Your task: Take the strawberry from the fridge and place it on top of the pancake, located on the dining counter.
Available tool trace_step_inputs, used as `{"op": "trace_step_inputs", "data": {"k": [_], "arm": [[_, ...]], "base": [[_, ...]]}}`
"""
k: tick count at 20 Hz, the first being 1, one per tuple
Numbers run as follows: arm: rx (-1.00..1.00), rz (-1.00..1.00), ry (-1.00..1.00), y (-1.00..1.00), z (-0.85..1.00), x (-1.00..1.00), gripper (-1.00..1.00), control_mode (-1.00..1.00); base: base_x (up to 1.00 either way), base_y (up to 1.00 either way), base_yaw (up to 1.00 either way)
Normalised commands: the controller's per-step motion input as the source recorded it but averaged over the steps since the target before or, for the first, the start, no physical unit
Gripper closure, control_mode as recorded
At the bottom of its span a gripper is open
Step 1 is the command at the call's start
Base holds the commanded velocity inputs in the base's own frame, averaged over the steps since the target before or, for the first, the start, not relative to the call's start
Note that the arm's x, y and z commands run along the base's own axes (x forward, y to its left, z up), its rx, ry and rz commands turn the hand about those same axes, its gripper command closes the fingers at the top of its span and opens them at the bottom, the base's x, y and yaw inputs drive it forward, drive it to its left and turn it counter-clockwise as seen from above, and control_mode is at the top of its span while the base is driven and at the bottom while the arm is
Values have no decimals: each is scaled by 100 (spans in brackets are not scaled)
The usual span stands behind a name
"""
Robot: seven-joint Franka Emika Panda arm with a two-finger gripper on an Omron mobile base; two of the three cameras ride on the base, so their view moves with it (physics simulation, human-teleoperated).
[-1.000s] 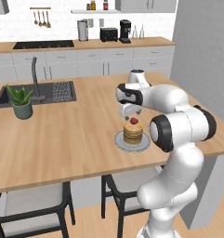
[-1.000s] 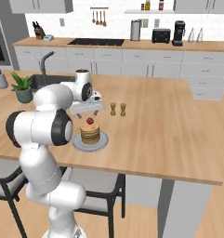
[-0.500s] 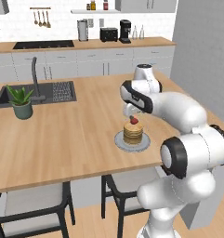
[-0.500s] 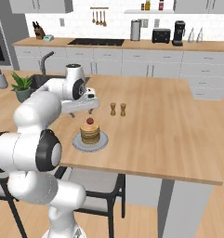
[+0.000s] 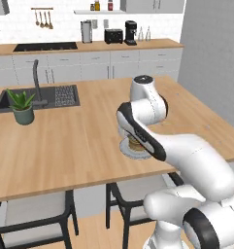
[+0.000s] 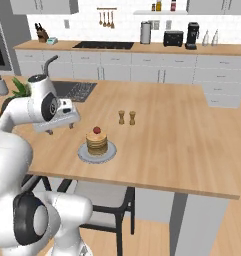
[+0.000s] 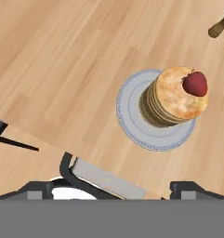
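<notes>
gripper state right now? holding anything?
Gripper: open, holding nothing. The strawberry sits on the pancake, apart from the jaws.

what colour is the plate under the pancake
Light grey, with a slightly paler rim; the plate under the pancake shows best in the hand view.

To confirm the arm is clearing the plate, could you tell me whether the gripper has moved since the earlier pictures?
Yes. The open gripper has swung away from above the pancake toward the sink side, leaving the strawberry on top.
</notes>
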Motion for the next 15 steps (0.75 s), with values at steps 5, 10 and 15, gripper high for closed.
{"op": "trace_step_inputs", "data": {"k": [5, 10, 15], "arm": [[-18, 0, 0, 100, 6, -99, -100, -100], [-18, -5, 1, 89, 1, -52, -100, -100], [-25, -11, 16, 90, 4, 10, -100, -100]], "base": [[0, 0, 0], [0, 0, 0], [0, 0, 0]]}}
